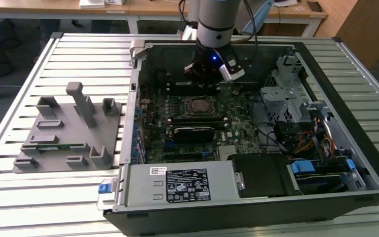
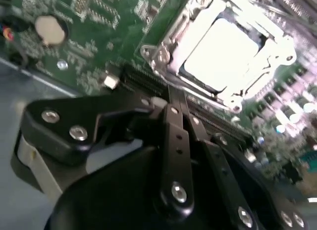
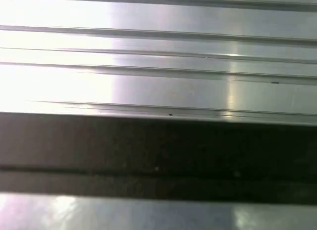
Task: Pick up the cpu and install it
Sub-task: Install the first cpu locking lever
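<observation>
The cpu [image 2: 223,49] sits flat inside the motherboard's socket frame [image 2: 163,52], its bright metal top glaring in the second wrist view. In the exterior view it lies at the board's centre [image 1: 198,104], with the claw [image 1: 206,81] hovering just off it at twelve o'clock. The claw [image 2: 171,104] is clenched and grasps nothing. The grey fixture [image 1: 64,133] stands at nine o'clock on the counter [image 1: 18,192].

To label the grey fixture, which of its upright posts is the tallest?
The narrow post in the middle of the grey fixture; the posts on either side of it are clearly shorter.
</observation>
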`<act>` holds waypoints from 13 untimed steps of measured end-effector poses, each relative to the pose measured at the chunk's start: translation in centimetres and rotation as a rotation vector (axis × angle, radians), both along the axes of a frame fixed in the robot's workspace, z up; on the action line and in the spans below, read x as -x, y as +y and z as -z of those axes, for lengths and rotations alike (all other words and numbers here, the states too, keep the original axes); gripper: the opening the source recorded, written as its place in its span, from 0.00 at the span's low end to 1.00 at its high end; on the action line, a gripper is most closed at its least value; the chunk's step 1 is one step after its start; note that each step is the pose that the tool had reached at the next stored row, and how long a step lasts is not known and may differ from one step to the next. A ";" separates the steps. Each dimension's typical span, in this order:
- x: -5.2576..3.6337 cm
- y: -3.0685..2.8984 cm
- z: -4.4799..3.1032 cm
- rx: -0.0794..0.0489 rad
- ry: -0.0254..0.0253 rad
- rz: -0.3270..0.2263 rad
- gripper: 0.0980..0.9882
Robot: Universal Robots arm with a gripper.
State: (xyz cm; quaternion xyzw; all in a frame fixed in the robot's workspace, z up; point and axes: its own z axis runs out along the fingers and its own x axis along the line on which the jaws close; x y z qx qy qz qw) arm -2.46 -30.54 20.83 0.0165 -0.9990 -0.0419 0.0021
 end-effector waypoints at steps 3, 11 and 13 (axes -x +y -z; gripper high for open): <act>0.00 0.00 -0.19 0.000 0.0000 0.000 0.01; 0.00 -0.34 -0.20 0.000 0.0001 0.000 0.01; 0.00 -0.41 -0.20 0.000 0.0001 0.000 0.01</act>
